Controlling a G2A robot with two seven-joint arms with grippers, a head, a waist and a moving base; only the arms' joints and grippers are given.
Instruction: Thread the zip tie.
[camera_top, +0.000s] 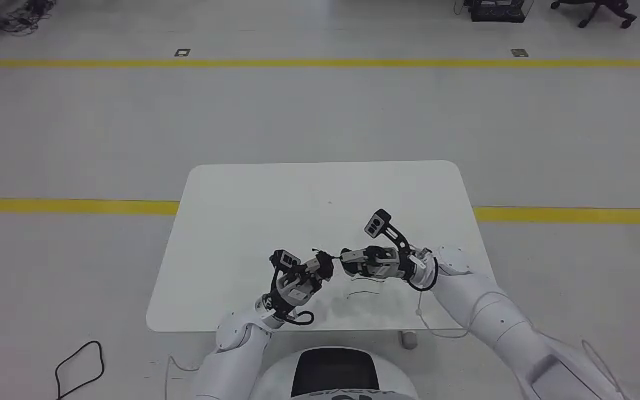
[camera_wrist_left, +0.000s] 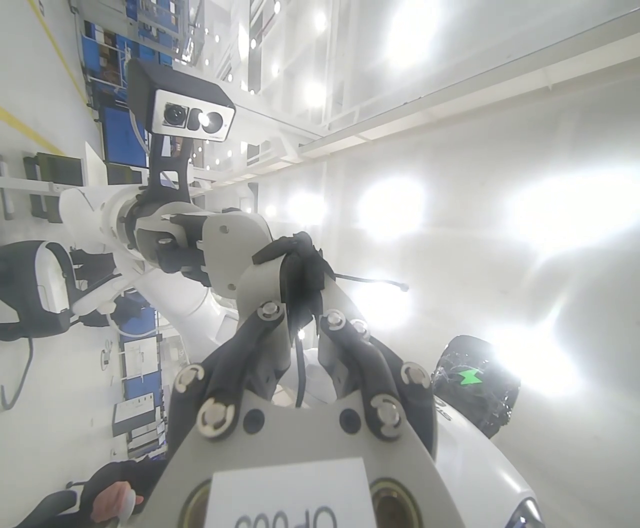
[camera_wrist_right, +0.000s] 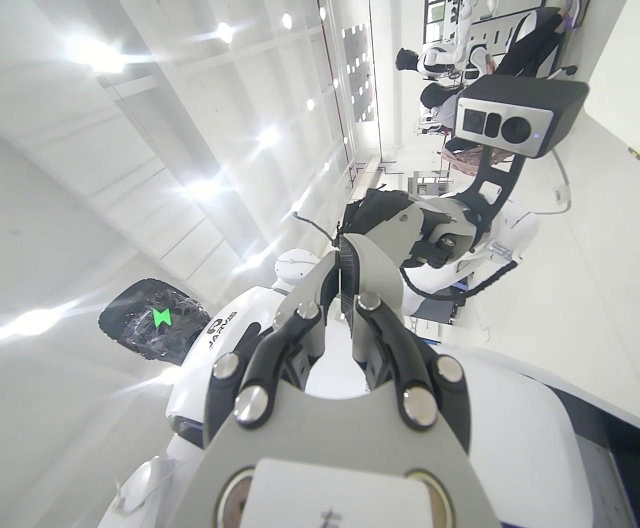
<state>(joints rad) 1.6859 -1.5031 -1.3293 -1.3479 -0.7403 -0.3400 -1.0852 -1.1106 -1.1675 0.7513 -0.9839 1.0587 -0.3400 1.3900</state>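
1. Above the near part of the white table (camera_top: 250, 215), the left gripper (camera_wrist_left: 301, 282) and right gripper (camera_wrist_right: 342, 252) meet tip to tip.
2. Both are clenched on the black zip tie (camera_wrist_left: 371, 280), whose free end juts sideways.
3. A black cable (camera_top: 76, 366) lies on the floor beside the table.

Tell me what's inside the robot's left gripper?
A thin black zip tie, pinched in the shut left gripper. One end pokes out sideways. The squeezed part is hidden by the fingers.
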